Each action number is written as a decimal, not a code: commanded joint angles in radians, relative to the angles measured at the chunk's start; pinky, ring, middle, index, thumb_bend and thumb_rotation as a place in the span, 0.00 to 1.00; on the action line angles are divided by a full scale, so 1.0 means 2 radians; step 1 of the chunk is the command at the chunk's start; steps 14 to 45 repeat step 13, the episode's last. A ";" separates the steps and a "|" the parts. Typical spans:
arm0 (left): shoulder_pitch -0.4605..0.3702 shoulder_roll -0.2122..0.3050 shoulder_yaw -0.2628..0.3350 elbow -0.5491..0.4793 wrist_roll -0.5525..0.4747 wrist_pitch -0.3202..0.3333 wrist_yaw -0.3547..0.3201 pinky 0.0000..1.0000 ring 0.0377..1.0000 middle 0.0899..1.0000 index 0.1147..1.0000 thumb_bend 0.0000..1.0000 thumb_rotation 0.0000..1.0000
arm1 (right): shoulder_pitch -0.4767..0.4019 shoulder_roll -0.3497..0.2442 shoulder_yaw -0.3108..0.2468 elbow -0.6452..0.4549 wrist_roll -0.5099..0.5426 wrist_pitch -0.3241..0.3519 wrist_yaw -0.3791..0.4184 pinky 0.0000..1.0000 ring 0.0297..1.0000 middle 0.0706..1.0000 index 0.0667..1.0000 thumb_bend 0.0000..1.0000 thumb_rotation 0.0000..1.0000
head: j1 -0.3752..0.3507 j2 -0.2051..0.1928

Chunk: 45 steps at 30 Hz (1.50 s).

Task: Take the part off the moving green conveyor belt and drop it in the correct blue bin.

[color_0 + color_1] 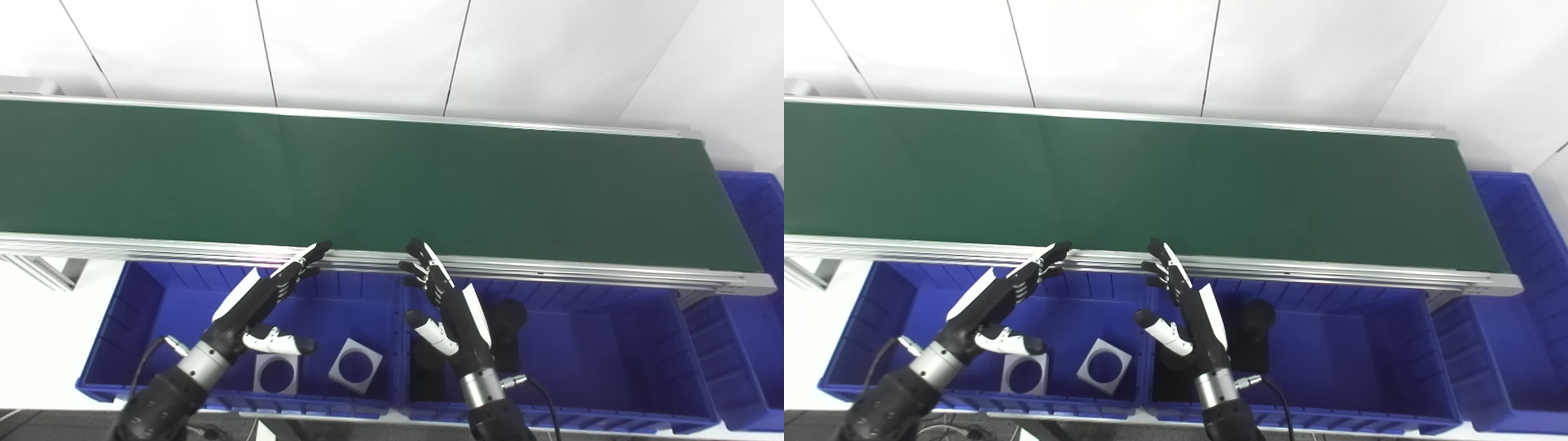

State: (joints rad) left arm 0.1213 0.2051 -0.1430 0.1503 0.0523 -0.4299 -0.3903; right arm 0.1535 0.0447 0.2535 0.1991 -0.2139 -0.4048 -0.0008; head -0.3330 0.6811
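Observation:
The green conveyor belt (367,184) runs across the view and carries no part that I can see. My left hand (263,300) hovers open over the left blue bin (122,318), fingers stretched toward the belt's near rail. My right hand (444,303) is open too, above the middle blue bin (600,343), fingertips near the rail. Two grey square plates with round holes (355,365) lie in the left bin. Black cylindrical parts (508,321) stand in the middle bin, partly hidden by my right hand.
A third blue bin (753,294) sits at the belt's right end. The aluminium rail (551,269) edges the belt in front of the bins. A white wall stands behind the belt.

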 commanded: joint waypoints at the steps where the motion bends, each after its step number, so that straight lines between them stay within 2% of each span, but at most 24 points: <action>1: 0.005 -0.010 -0.010 -0.015 0.016 -0.020 0.027 0.95 1.00 1.00 0.96 0.95 0.61 | -0.001 -0.004 0.000 -0.011 0.006 -0.032 -0.005 0.78 0.85 0.92 0.95 0.89 0.84 | 0.016 -0.005; 5: 0.009 -0.022 -0.034 -0.012 0.046 -0.020 0.069 0.94 0.99 1.00 0.97 0.95 0.63 | 0.003 -0.018 0.000 -0.013 0.015 -0.032 -0.005 0.78 0.85 0.92 0.96 0.89 0.85 | 0.046 -0.015; 6: 0.010 -0.026 -0.043 -0.010 0.056 -0.020 0.082 0.94 0.99 0.99 0.97 0.95 0.63 | 0.005 -0.023 0.000 -0.015 0.019 -0.032 -0.005 0.78 0.85 0.92 0.96 0.89 0.85 | 0.063 -0.021; 7: 0.010 -0.028 -0.051 -0.008 0.063 -0.020 0.093 0.96 1.00 0.99 0.96 0.94 0.64 | 0.006 -0.027 0.000 -0.016 0.021 -0.032 -0.005 0.78 0.85 0.92 0.96 0.88 0.85 | 0.063 -0.021; 8: 0.008 -0.030 -0.063 -0.005 0.072 -0.020 0.109 0.96 1.00 0.99 0.96 0.94 0.64 | 0.007 -0.033 0.000 -0.016 0.026 -0.032 -0.006 0.78 0.85 0.92 0.96 0.87 0.85 | 0.084 -0.026; 11: 0.005 -0.034 -0.090 0.001 0.088 -0.020 0.145 0.95 0.99 0.99 0.96 0.92 0.65 | 0.009 -0.047 -0.001 -0.016 0.040 -0.032 -0.004 0.79 0.85 0.91 0.95 0.86 0.85 | 0.104 -0.029; 12: 0.005 -0.037 -0.096 -0.001 0.090 -0.020 0.153 0.96 0.99 0.99 0.97 0.92 0.65 | 0.010 -0.052 -0.001 -0.017 0.044 -0.032 -0.004 0.79 0.85 0.91 0.95 0.85 0.86 | 0.121 -0.029; 13: 0.005 -0.038 -0.102 -0.002 0.092 -0.020 0.161 0.98 0.99 0.99 0.97 0.92 0.64 | 0.010 -0.056 -0.001 -0.017 0.048 -0.033 -0.004 0.79 0.85 0.91 0.95 0.86 0.86 | 0.124 -0.029; 45: 0.005 -0.038 -0.102 -0.002 0.092 -0.020 0.161 0.98 0.99 0.99 0.97 0.92 0.64 | 0.010 -0.056 -0.001 -0.017 0.048 -0.033 -0.004 0.79 0.85 0.91 0.95 0.86 0.86 | 0.124 -0.029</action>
